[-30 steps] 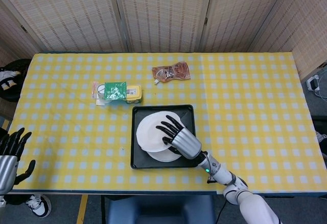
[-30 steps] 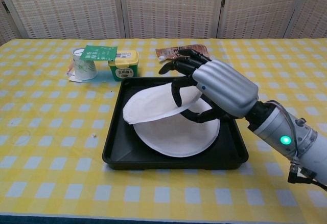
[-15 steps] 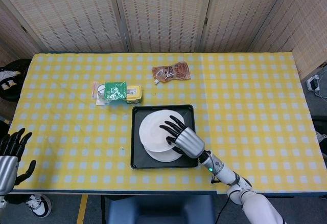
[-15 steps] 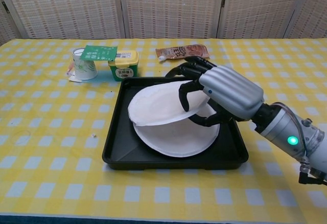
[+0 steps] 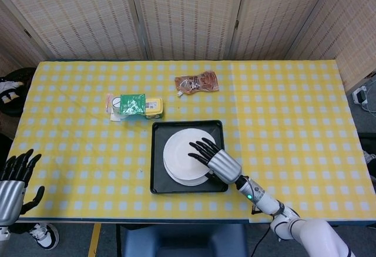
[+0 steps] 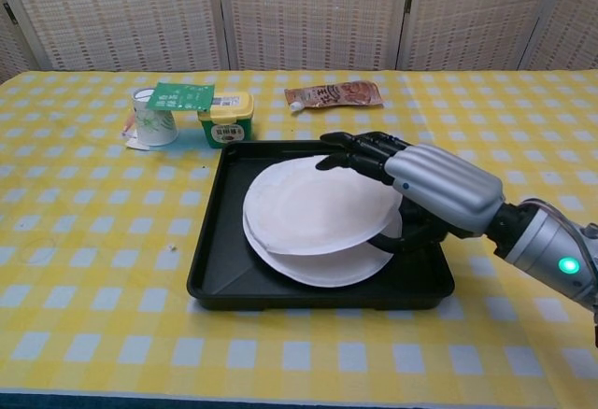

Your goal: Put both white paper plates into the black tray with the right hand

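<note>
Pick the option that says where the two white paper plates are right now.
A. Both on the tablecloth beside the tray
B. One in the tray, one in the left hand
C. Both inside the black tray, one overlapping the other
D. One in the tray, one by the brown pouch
C: both white paper plates lie overlapped within the black tray, with the right hand at their right edge; the left hand holds nothing.

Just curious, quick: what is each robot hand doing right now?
Left hand: open, fingers apart, holding nothing.
Right hand: holding the upper white paper plate by its edge, over the black tray.
</note>
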You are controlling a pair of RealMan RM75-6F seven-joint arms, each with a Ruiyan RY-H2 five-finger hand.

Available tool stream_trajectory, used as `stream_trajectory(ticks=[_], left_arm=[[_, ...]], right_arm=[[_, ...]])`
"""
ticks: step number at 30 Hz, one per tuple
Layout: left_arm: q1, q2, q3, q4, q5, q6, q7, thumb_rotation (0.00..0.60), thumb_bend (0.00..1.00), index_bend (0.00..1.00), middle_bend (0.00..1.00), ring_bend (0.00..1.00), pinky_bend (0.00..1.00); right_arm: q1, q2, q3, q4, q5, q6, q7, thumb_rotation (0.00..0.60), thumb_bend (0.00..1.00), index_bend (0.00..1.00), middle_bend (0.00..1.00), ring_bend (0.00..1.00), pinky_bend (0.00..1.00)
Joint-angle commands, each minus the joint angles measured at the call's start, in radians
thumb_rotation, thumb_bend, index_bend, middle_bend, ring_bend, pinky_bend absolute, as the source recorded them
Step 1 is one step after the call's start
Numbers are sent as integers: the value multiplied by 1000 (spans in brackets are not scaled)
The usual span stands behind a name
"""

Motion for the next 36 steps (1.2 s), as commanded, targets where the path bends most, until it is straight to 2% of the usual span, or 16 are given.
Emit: stream_trajectory(ticks=[1,10,15,18,21,26,29,32,36], left_arm=[[-3,-2,2,-4,-1,-8,7,600,463,0,0,0,0],[-4,6,1,-4,-7,-12,-2,600,463,0,0,0,0],[-2,9,0,-5,-6,-7,-8,600,463,0,0,0,0],[2,9,-5,-2,-6,5,-11,600,463,0,0,0,0],[-1,8,-7,5,-9,0,-24,600,463,0,0,0,0],[-6,9,-4,7,-4,-8,-28,600,463,0,0,0,0],[-11,4,1,3,4,-18,-18,600,463,0,0,0,0],[-17,-7,4,2,16,-25,9,600,463,0,0,0,0],[-24,-26,13,-1,32,-39,53,600,463,0,0,0,0]], right_arm=[[3,93,-10,-161,4,-73,-72,600,332,94,0,0,0],[4,243,-11,-420,17,-145,-157,600,259,2,0,0,0],[-2,344,11,-569,53,-161,-118,600,248,0,0,0,0],[-50,418,24,-645,52,-71,-156,600,249,0,0,0,0],[-134,498,19,-725,56,42,-256,600,247,0,0,0,0],[-328,661,-13,-895,139,207,-533,600,244,0,0,0,0],[-442,741,-34,-1004,210,291,-653,600,244,0,0,0,0],[-534,781,-36,-1052,230,389,-668,600,243,0,0,0,0],[-614,784,-16,-1013,229,476,-565,600,244,0,0,0,0]])
